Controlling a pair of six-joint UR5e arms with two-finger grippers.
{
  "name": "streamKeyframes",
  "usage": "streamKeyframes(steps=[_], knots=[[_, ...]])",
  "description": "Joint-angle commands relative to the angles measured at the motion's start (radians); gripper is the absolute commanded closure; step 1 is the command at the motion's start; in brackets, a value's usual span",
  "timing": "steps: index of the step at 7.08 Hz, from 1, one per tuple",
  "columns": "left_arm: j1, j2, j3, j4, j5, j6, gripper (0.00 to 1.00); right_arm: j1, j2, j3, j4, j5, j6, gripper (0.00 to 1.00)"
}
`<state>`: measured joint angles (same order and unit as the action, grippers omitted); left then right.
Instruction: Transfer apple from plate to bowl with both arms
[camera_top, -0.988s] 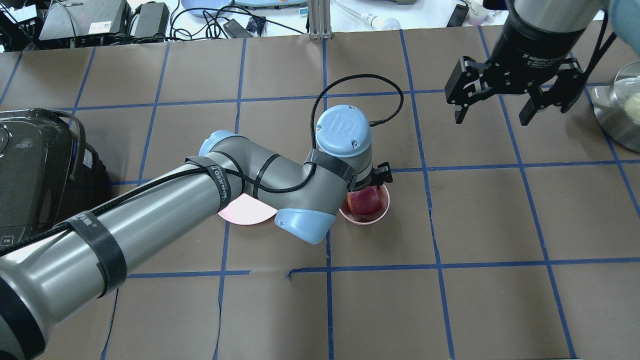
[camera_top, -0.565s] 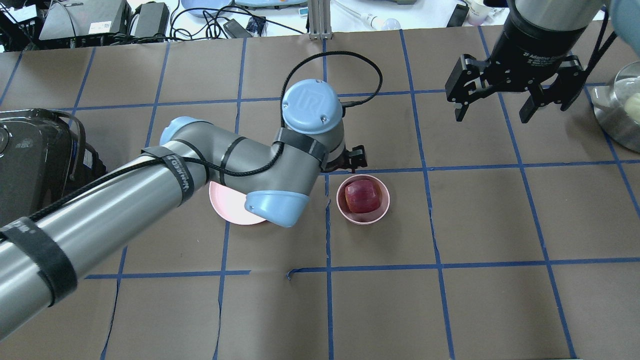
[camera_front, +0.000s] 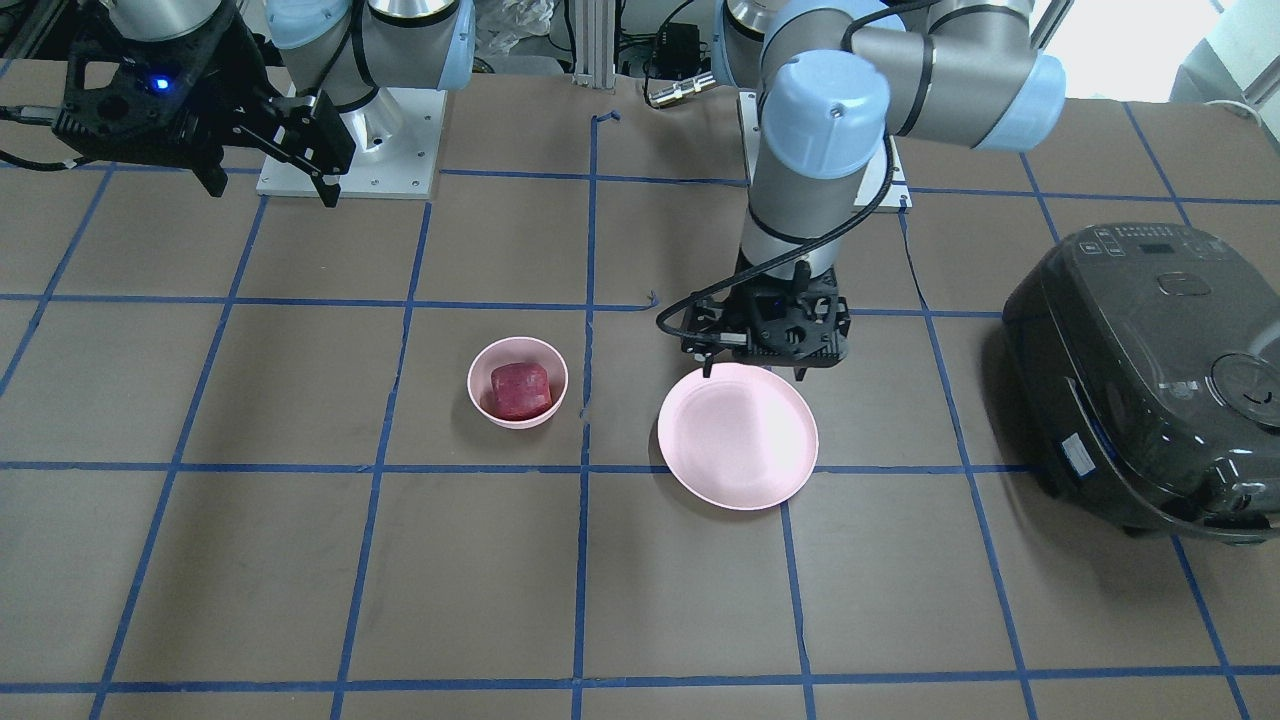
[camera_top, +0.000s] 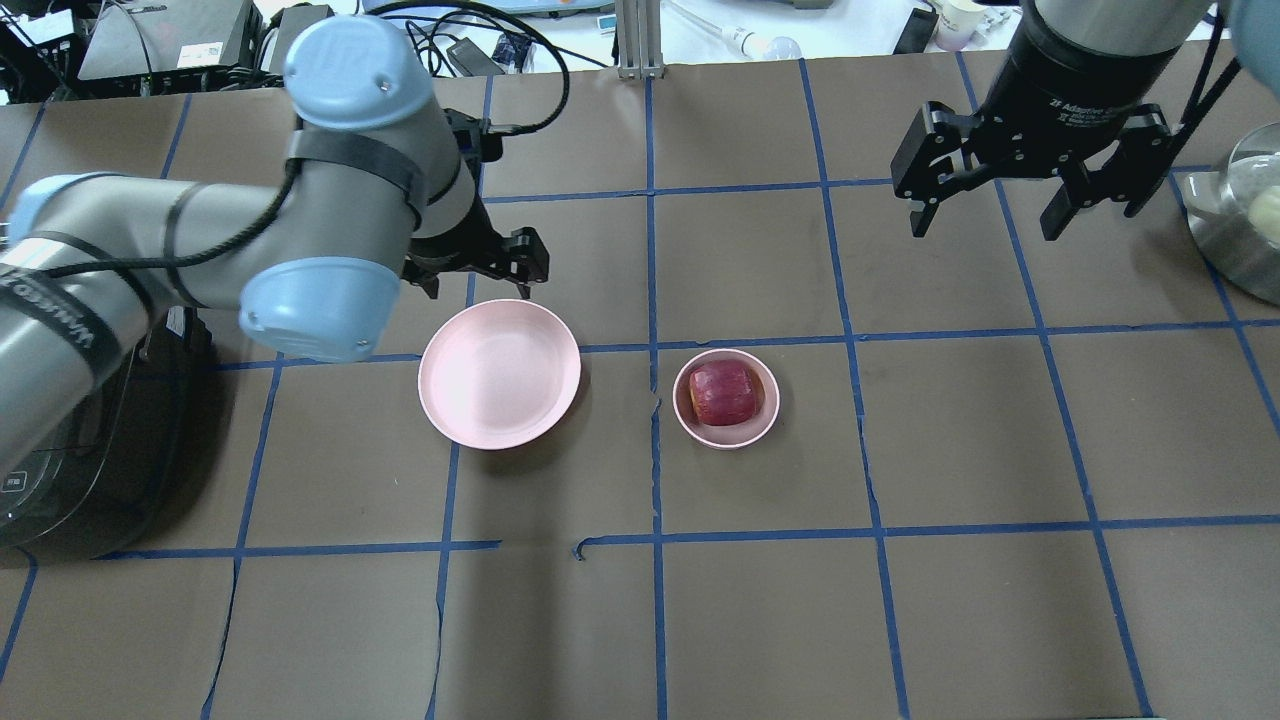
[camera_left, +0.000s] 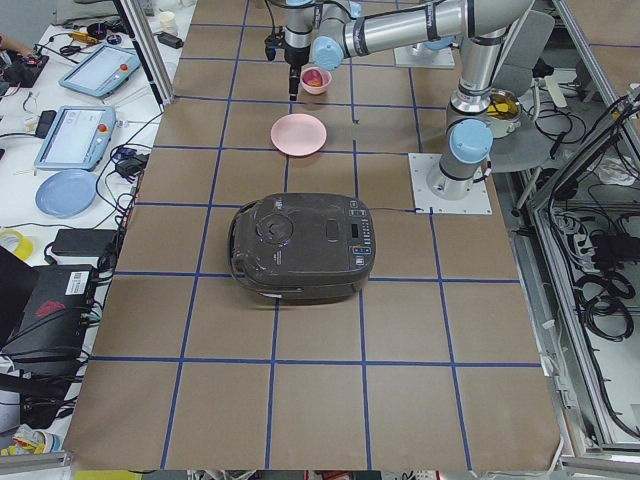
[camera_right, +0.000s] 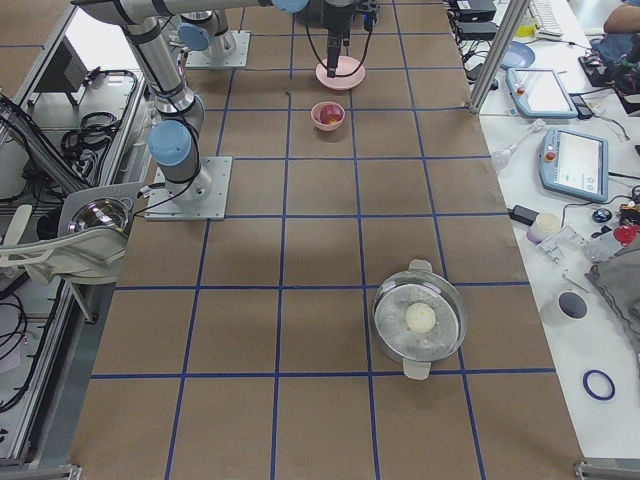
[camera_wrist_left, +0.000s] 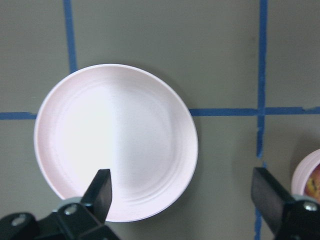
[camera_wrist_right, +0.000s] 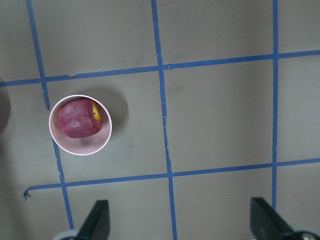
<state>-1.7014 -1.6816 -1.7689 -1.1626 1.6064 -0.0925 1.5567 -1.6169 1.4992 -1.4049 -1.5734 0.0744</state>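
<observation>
The dark red apple sits inside the small pink bowl near the table's middle; both also show in the front view, apple and bowl, and in the right wrist view, apple and bowl. The wide pink plate lies empty to the bowl's left. My left gripper is open and empty, high above the plate's far edge. My right gripper is open and empty, high at the far right, well away from the bowl.
A black rice cooker stands at the left edge under my left arm. A steel pot with a pale ball in it stands at the right edge. Blue tape lines cross the brown table cover.
My left arm has drawn back left and away from the bowl, to above the plate's far edge. The apple stays in the bowl. The right gripper has hardly moved.
</observation>
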Motion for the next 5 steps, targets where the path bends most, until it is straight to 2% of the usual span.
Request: streamKeyframes(steps=[1, 2, 5], knots=[[0.045, 0.071, 0.136, -0.234, 0.001, 0.045, 0.0, 0.002, -0.001, 0.001, 0.003, 0.003, 0.007, 0.0], [0.046, 0.082, 0.213, -0.34, -0.002, 0.045, 0.0, 0.002, -0.001, 0.003, 0.001, 0.006, 0.007, 0.0], [0.057, 0.074, 0.239, -0.351, 0.004, 0.027, 0.0, 0.002, 0.003, 0.006, 0.0, 0.006, 0.007, 0.0]])
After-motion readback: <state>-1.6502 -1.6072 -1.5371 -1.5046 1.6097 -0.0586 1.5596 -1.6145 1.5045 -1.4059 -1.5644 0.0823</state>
